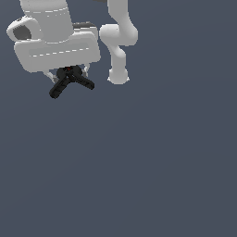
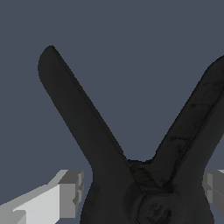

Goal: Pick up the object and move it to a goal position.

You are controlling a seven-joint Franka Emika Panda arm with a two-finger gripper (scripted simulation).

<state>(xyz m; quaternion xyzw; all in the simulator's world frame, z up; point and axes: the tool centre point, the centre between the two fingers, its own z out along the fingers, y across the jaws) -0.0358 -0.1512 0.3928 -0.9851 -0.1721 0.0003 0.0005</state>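
The object [image 1: 61, 86] is a small black two-armed piece that sits right under the white gripper [image 1: 68, 74] near the top of the exterior view's left. Its two ridged arms splay out below the hand. In the wrist view the object [image 2: 87, 127] fills the picture: two arms spread in a V from a hub low in the frame. That hub sits between the white fingers [image 2: 65, 197], one on each side and both against it. The gripper [image 2: 142, 196] is shut on the hub. I cannot tell whether the object touches the ground.
The white arm's links and elbow [image 1: 119, 41] stand just to the exterior view's right of the gripper. A plain dark blue-grey surface [image 1: 139, 162] fills everything else in view, with no goal marker showing.
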